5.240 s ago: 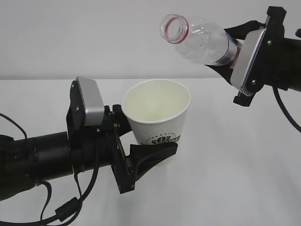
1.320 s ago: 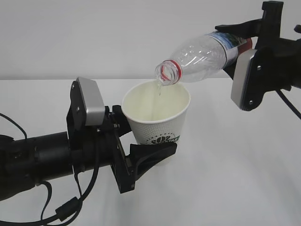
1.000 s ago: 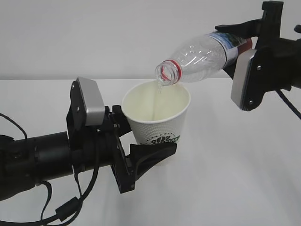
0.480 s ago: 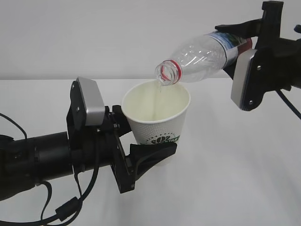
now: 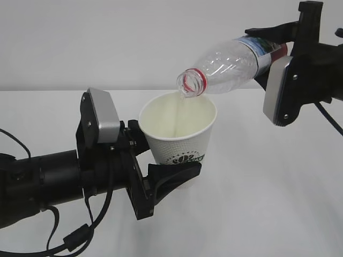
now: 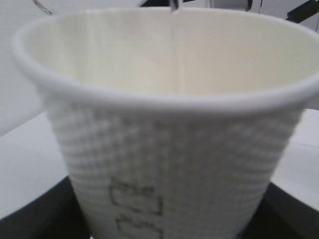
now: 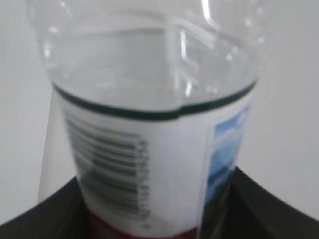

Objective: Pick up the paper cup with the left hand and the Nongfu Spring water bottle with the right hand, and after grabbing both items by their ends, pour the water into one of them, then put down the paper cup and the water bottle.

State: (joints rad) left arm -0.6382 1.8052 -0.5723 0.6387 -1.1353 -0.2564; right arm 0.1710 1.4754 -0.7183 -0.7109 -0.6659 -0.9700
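The white paper cup (image 5: pixel 180 134) with a dark green logo stands upright above the table, and my left gripper (image 5: pixel 171 154) is shut on its lower part. Up close, the cup (image 6: pixel 169 149) fills the left wrist view, black fingers (image 6: pixel 47 211) at its sides. My right gripper (image 5: pixel 266 56) is shut on the base end of the Nongfu Spring water bottle (image 5: pixel 230 63), which tilts mouth-down over the cup's rim. A thin stream of water (image 5: pixel 179 107) runs from the red-ringed mouth into the cup. The right wrist view shows the bottle (image 7: pixel 149 149), its label and barcode.
A plain white table (image 5: pixel 268 187) lies below both arms, with a pale wall behind it. The left arm's black cables (image 5: pixel 69 238) hang near the front left edge. No other objects show.
Since the earliest frame the bottle has come down and tipped its mouth over the cup. Over the last second both arms stay still and the thin stream keeps running.
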